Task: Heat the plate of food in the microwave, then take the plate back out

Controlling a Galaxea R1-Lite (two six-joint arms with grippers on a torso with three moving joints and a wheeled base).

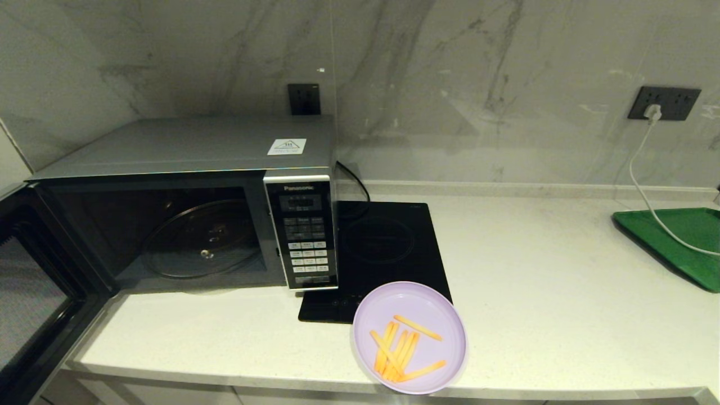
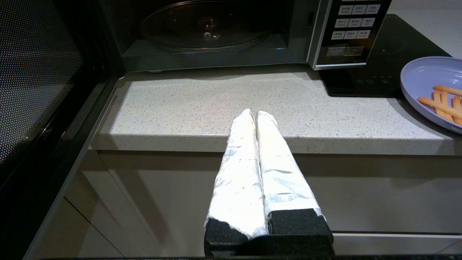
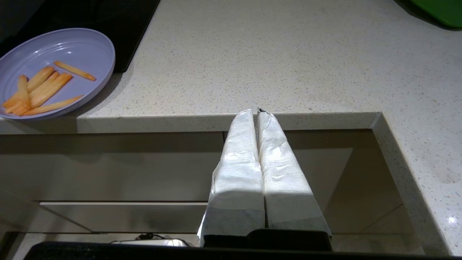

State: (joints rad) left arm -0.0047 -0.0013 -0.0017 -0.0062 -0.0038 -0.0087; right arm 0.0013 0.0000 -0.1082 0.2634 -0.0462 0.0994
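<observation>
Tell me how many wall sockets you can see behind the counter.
2. One dark socket sits above the microwave; the other is at far right, above the green tray, with a white plug in it. The microwave may hide others.

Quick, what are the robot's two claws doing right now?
Left gripper: closed, holding nothing, at the counter's front edge.
Right gripper: closed, holding nothing, also at the counter's edge.
</observation>
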